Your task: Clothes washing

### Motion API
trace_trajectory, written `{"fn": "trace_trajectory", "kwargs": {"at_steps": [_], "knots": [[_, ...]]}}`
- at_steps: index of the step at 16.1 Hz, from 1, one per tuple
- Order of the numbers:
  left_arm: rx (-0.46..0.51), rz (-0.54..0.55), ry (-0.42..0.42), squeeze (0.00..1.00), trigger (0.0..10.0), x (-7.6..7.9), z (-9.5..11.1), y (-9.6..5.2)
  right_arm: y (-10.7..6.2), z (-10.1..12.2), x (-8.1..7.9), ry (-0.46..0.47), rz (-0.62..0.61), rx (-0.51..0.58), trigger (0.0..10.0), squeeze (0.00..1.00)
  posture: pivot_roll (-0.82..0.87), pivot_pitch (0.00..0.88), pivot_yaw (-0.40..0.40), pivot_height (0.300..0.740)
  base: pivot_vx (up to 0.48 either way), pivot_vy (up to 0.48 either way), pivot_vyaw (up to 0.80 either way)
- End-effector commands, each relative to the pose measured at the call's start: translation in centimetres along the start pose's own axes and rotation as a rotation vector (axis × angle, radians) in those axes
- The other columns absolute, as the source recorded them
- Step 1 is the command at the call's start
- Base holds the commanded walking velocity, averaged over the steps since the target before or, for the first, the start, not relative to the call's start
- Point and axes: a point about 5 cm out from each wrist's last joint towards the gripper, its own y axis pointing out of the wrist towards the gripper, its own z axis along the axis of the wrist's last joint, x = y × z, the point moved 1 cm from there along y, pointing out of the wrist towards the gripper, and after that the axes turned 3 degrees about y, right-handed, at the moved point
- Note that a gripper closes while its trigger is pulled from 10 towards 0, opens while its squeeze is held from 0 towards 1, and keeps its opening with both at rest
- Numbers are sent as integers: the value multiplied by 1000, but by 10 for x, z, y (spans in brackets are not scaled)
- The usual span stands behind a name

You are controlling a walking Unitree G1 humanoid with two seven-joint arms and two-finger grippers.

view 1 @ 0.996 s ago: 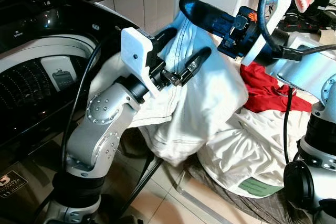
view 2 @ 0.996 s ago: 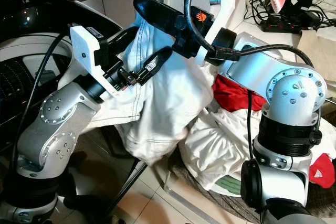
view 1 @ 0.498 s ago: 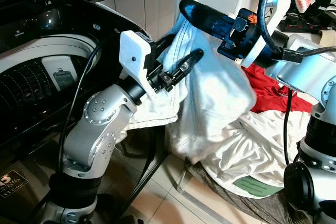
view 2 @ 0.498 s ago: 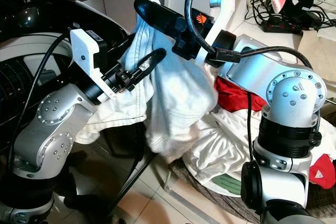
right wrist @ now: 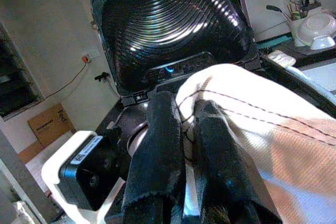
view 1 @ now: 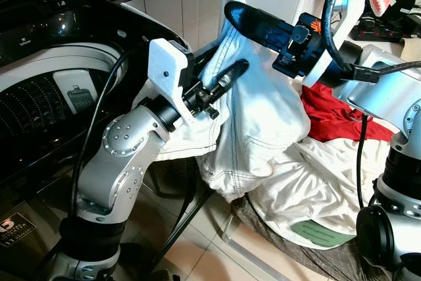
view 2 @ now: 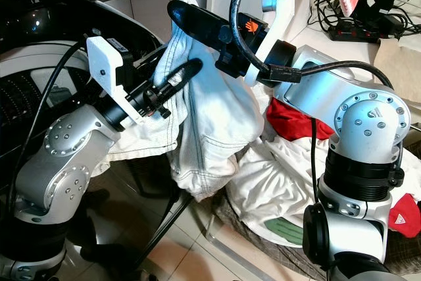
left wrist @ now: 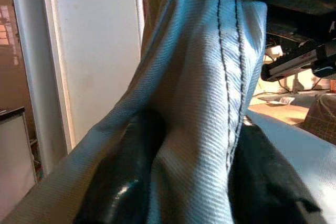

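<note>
You have the white garment (view 1: 263,116) held up in the air between both arms, its bulk sagging down over the laundry pile (view 1: 309,189) on a cloth-covered seat. Your left gripper (view 1: 220,83) has both fingers open on either side of a stitched fold of it, the cloth between the black pads (left wrist: 126,182) in the left wrist view. Your right gripper (view 2: 191,14) grasps the top edge higher up, fingers (right wrist: 160,145) closed with cloth bunched against them. Under the garment lie more white cloth and a red garment (view 1: 335,113), just beside your right arm. The washing machine (view 1: 59,90) stands at your left, its lid (right wrist: 173,19) raised and the drum opening (view 1: 33,110) dark; what is inside it cannot be told. The machine's black rim (view 1: 141,27) lies just behind your left arm, with open tiled floor (view 1: 210,255) below the hanging cloth.
</note>
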Motion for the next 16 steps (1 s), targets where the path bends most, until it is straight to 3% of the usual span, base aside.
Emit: {"fn": "trace_trajectory", "kwargs": {"at_steps": [1, 2, 3, 5, 6, 7, 8, 9, 10, 11, 12, 13, 14, 15, 16], "knots": [[-23, 24, -10, 0, 0, -6, -3, -1, -2, 8, -10, -44, 37, 41, 0, 0, -27, 0, 1, 740, 0, 0, 0], [-25, 33, -6, 0, 0, -8, -3, -1, -2, 8, -10, -47, 31, 41, 0, 0, -27, 0, 1, 740, 0, 0, 0], [-30, 47, 2, 0, 0, -12, -3, -1, -2, 8, -9, -49, 29, 41, 784, 0, -27, 0, 2, 740, 0, 0, 0], [-47, 106, 25, 0, 0, -24, -3, -2, -2, 7, -9, -57, 25, 43, 3804, 0, -27, 0, 2, 740, 0, 0, 0], [-51, 129, 32, 0, 0, -28, -3, -2, -2, 7, -10, -59, 25, 43, 4510, 0, -27, 0, 2, 740, 0, 0, 0], [-60, 186, 58, 0, 0, -40, -2, -2, -2, 7, -9, -65, 21, 44, 10000, 0, -26, 0, 7, 740, 0, 0, 0], [-74, 233, 87, 0, 0, -51, -1, -2, -2, 7, -9, -71, 14, 44, 10000, 298, -26, 0, 8, 740, 0, 0, 0], [-94, 281, 130, 0, 0, -63, 0, -2, -1, 6, -9, -58, 24, 51, 10000, 902, -25, 0, 9, 740, 0, 0, 0], [-105, 386, 193, 0, 0, -87, 7, -2, -1, 6, -9, -61, 30, 47, 10000, 1000, -23, 0, 6, 740, 0, 0, 0], [-108, 435, 226, 0, 0, -99, 12, -3, 0, 5, -9, -64, 31, 44, 10000, 1000, -20, 0, 4, 740, 0, 0, 0], [-113, 513, 310, 0, 0, -122, 25, -2, 1, 1, -8, -120, 1, 4, 10000, 1000, -18, 0, 1, 740, 0, 0, 0], [-139, 614, 414, 0, 0, -148, 42, -2, 4, -13, -8, -228, -33, -97, 10000, 0, -13, 0, -1, 740, 0, 0, 0], [-187, 753, 498, 0, 0, -178, 59, -4, 6, -30, -9, -343, -49, -196, 10000, 0, -11, 0, 0, 740, 0, 0, 0], [-208, 808, 534, 0, 0, -189, 66, -6, 7, -35, -10, -371, -52, -212, 10000, 0, -10, 0, 1, 740, 0, 0, 0], [-271, 946, 666, 0, 0, -210, 80, -14, 9, -42, -10, -400, -57, -216, 10000, 0, -14, 0, 8, 740, 0, 0, 0]]}}
